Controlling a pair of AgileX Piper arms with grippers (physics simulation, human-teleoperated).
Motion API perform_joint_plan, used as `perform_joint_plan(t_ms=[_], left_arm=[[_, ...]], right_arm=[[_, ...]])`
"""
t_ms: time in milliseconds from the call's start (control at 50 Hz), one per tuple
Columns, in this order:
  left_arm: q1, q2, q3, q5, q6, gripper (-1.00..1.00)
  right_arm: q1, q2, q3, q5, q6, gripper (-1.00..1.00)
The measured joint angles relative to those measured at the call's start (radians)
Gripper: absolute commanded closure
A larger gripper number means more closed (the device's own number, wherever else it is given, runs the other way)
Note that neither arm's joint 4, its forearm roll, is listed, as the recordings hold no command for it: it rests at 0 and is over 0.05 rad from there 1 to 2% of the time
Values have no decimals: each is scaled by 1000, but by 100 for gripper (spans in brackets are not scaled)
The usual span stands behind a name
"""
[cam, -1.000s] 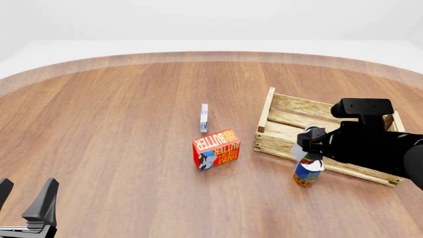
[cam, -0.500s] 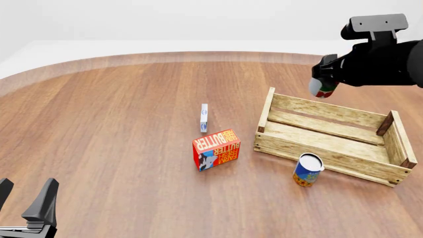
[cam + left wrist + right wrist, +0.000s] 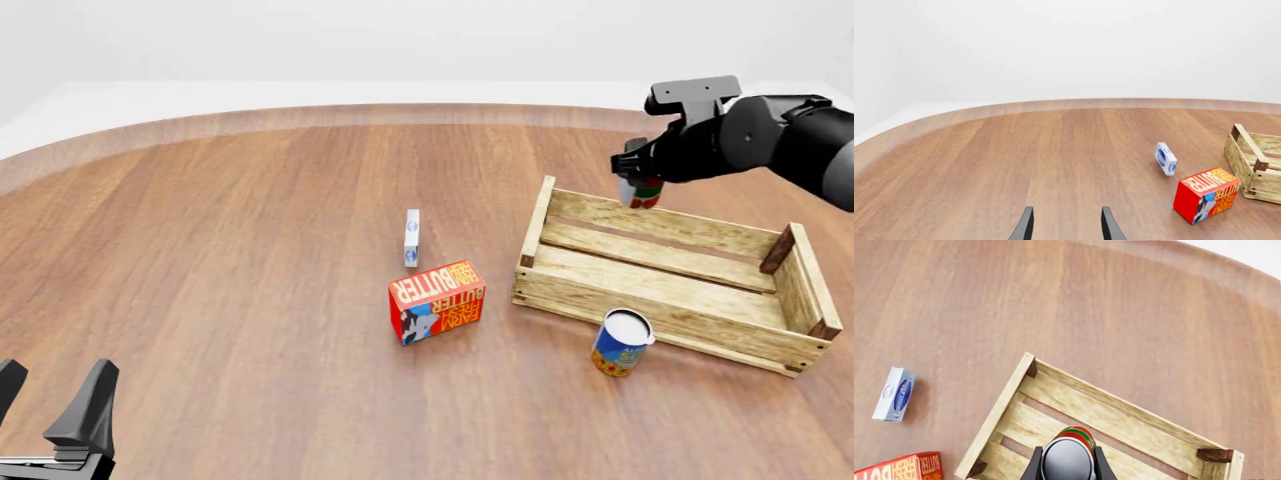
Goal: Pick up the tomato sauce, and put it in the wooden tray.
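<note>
Left gripper (image 3: 54, 420): parked low at the near edge of the table (image 3: 240, 300), fingers spread apart with nothing between them, well apart from everything else.
Blue-labelled can (image 3: 621, 343): standing on the table just outside the tray's near wall, well below the right gripper; label too small to read.
Butter box (image 3: 437, 301): red carton down and to the left of the right gripper, the word "BUTTER" readable in yellow, smaller print not legible.
Small white box (image 3: 412, 238): on edge just beyond the butter box, blue oval mark, text unreadable.
Wooden tray (image 3: 667, 275): directly beneath the right gripper.
Right gripper (image 3: 638, 182): raised, arm angled down, fingers clamped on the tomato sauce.
Tomato sauce (image 3: 1069, 455): held aloft above the tray's far-left part; red and green label bands, no words readable.
</note>
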Motion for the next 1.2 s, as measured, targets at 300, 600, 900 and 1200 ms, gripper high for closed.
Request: perform_joint_plan(t_ms=[300, 600, 900, 1200], left_arm=[[0, 0, 0, 0, 0, -100], [0, 0, 0, 0, 0, -100], [0, 0, 0, 0, 0, -100], [0, 0, 0, 0, 0, -100]], right_arm=[[-59, 121, 39, -94, -10, 100], [-78, 230, 68, -170, 28, 100], [-91, 283, 90, -218, 52, 100], [-97, 296, 102, -238, 62, 100]])
